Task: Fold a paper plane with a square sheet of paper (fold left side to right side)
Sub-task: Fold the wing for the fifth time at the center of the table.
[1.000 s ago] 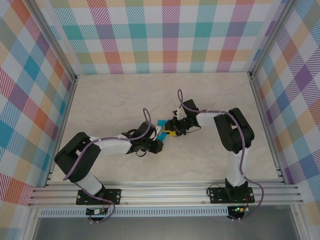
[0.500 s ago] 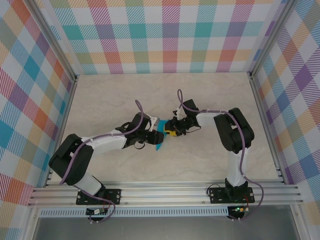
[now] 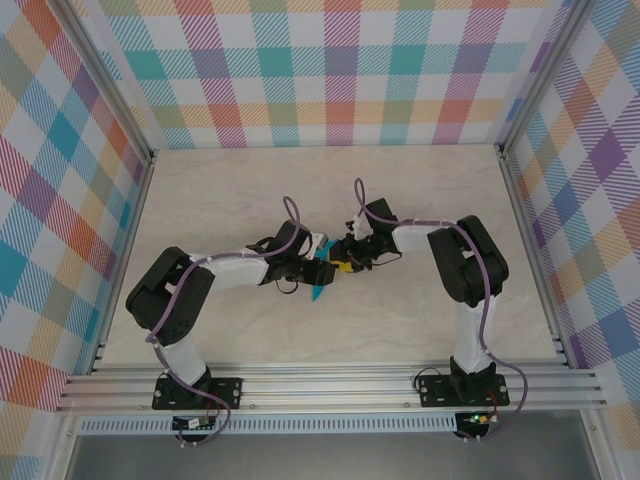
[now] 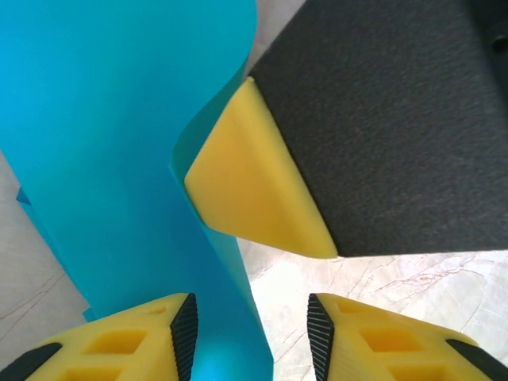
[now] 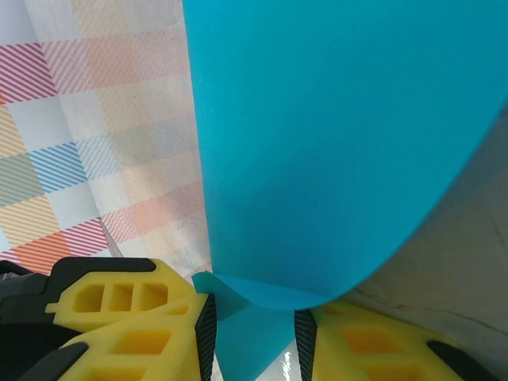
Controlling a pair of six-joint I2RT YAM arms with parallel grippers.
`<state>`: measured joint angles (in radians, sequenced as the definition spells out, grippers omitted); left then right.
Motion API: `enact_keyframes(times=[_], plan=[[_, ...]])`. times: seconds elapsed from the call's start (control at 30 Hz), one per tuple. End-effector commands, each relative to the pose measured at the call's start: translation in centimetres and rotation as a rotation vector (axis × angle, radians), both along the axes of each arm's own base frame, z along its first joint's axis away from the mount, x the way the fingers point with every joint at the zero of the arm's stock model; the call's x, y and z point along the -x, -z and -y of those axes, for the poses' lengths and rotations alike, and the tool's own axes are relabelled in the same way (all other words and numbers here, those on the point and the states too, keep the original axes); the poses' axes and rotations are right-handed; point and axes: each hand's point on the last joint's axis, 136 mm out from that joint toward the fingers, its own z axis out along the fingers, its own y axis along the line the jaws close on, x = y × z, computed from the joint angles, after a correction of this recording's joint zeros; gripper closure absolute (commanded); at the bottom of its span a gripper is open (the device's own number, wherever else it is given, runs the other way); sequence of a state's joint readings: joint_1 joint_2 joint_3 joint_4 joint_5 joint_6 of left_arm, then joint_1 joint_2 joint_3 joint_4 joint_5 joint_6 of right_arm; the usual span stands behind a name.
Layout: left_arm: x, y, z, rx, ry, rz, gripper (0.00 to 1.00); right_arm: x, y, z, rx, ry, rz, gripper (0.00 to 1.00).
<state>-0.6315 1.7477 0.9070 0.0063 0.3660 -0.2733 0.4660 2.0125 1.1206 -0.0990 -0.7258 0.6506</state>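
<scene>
The cyan-blue sheet of paper point(image 3: 319, 291), folded narrow, stands off the table between my two grippers at mid-table. My right gripper point(image 3: 340, 264) is part open around it: in the right wrist view the paper point(image 5: 333, 119) bulges up from between both pads of the gripper point(image 5: 254, 325). My left gripper point(image 3: 312, 268) is open right next to it. In the left wrist view the paper point(image 4: 119, 159) lies against the left pad of the gripper point(image 4: 252, 325), and bare table shows across the rest of the gap. A yellow finger point(image 4: 246, 190) of the right gripper presses into the paper's edge.
The beige marble-look tabletop point(image 3: 220, 200) is walled by plaid panels point(image 3: 330, 70) at the back and both sides. An aluminium rail point(image 3: 330, 385) runs along the near edge, where both arm bases are bolted.
My left jaws have opened wider, letting go of the paper. The left wrist swung up and right toward the right gripper, and a cyan tip now hangs below it. The right arm stayed still.
</scene>
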Motion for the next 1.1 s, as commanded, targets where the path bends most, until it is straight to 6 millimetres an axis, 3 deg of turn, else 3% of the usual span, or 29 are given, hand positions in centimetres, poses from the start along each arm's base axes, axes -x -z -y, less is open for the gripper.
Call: enact_keyframes(times=[0.0,0.37,0.63,1.07], plan=[[-1.2,-0.2,-0.1,0.008,-0.013,0.013,0.61,-0.4,-0.6,-0.4,0.003,-0.013,0.029,0.67],[-1.8,-0.3,-1.2,0.062,-0.059,0.002,1.0,-0.4,-1.8,0.0,0.012,-0.011,0.063,0.66],[-2.1,-1.8,-2.3,0.154,-0.095,0.019,1.0,-0.6,-2.9,1.0,0.013,0.01,0.111,0.6],[-2.2,-1.0,-3.7,0.174,-0.15,0.015,1.0,-1.0,-3.5,0.9,-0.005,0.018,0.129,0.54]])
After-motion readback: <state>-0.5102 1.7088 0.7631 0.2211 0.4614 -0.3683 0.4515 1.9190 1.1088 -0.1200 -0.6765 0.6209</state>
